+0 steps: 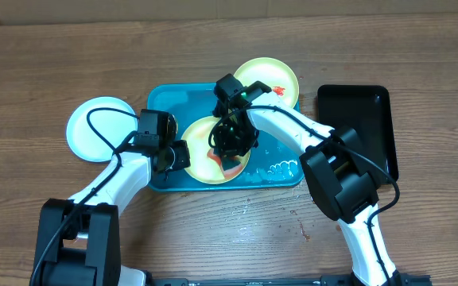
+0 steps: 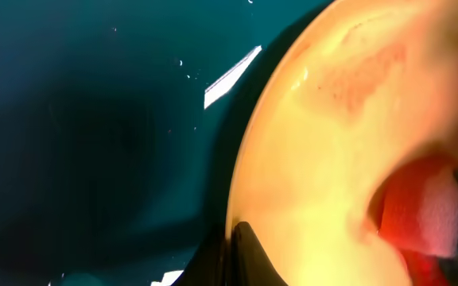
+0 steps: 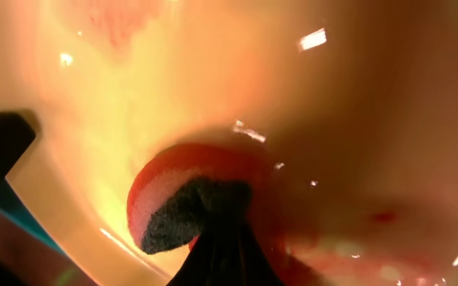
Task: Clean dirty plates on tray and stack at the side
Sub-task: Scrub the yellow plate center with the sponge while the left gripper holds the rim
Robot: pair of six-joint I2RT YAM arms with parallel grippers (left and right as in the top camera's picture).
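Note:
A cream plate (image 1: 199,155) with red smears lies on the turquoise tray (image 1: 165,102). My left gripper (image 1: 178,156) is shut on its left rim; the left wrist view shows the rim pinched between the fingers (image 2: 234,242), with the plate (image 2: 316,151) on the right and the tray (image 2: 94,143) on the left. My right gripper (image 1: 234,143) is shut on a red sponge (image 1: 230,168) with a dark scouring side and presses it onto the plate (image 3: 213,79). The sponge also shows in the wrist views (image 3: 173,195) (image 2: 421,210). A second cream plate (image 1: 281,79) sits at the tray's back right corner. The white plate (image 1: 98,127) lies on the table, left of the tray.
A black narrow tray (image 1: 356,119) lies right of the turquoise tray. White foam (image 1: 281,169) sits on the turquoise tray's front right part. A small red speck (image 1: 303,230) lies on the wooden table in front of the tray.

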